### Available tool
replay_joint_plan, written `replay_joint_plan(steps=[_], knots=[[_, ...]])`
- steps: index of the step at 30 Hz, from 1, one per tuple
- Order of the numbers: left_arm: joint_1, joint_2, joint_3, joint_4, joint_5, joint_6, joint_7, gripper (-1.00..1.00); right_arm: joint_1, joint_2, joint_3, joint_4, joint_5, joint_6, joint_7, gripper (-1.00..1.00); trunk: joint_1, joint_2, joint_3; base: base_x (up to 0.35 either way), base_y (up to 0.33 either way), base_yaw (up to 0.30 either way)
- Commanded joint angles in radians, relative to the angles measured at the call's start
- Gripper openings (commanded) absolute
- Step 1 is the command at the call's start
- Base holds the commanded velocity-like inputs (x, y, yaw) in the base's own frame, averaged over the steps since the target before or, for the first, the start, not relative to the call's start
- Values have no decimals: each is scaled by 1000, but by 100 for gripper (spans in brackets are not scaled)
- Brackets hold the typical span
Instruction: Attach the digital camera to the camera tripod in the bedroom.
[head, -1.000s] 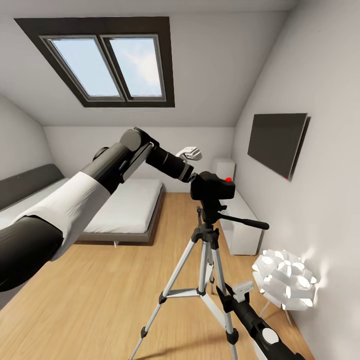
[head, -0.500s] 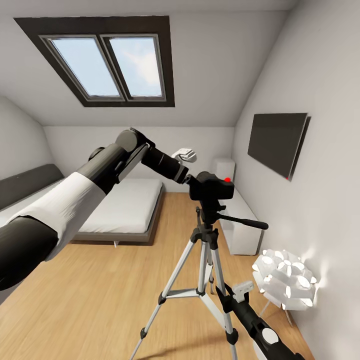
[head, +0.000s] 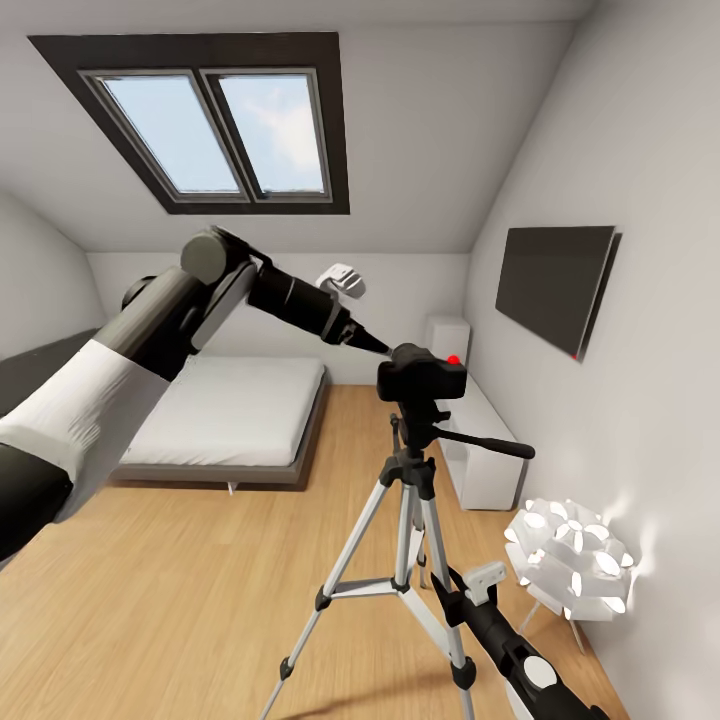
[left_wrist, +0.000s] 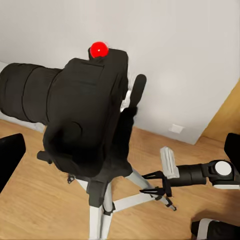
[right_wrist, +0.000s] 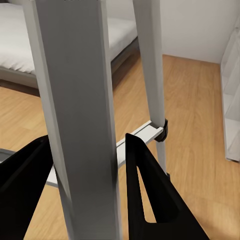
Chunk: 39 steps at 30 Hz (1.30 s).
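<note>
The digital camera (head: 422, 373) sits on top of the camera tripod (head: 410, 520), resting on its black pan head, with the red button (head: 454, 359) facing up on the side toward the wall TV (head: 556, 283). In the left wrist view the digital camera (left_wrist: 82, 122) is seen from above and behind, lens pointing off to one side, the tripod's legs (left_wrist: 107, 210) spreading beneath it and the pan handle (left_wrist: 200, 174) reaching out sideways.

The left claw (head: 385, 349) is just beside the camera's upper edge; its fingers stand apart at the two edges of the wrist view and grip nothing. The right claw (right_wrist: 85, 200) is low by the tripod, its dark fingers (right_wrist: 145, 190) spread to either side of a silver leg (right_wrist: 75, 120), not pressed on it.

The tripod stands on the light wood floor (head: 200, 590). Beside it glows a white petal lamp (head: 570, 560); behind are the bed (head: 230, 410), the white shelves (head: 485, 440) and the skylight (head: 215, 130).
</note>
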Motion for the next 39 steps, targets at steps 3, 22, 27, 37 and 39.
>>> replay_joint_plan(steps=[3,22,27,37,39], knots=[[-1,31,6,-54,2,4,-24,100,0,-2,10,-1,-14,-2,2,-100,1,0,-1,0,0,0],[4,303,129,-248,3,4,-231,100,0,-2,12,-1,-14,-4,2,100,1,0,-1,0,0,0],[5,345,134,-249,3,4,-237,100,0,-2,12,-1,-14,-4,2,100,1,0,-1,0,0,0],[6,393,134,-239,4,4,-238,100,0,-2,12,-1,-14,-5,2,100,1,0,-1,0,0,0],[6,396,134,-233,4,4,-237,100,0,-2,12,-1,-14,-5,2,100,1,0,-1,0,0,0]])
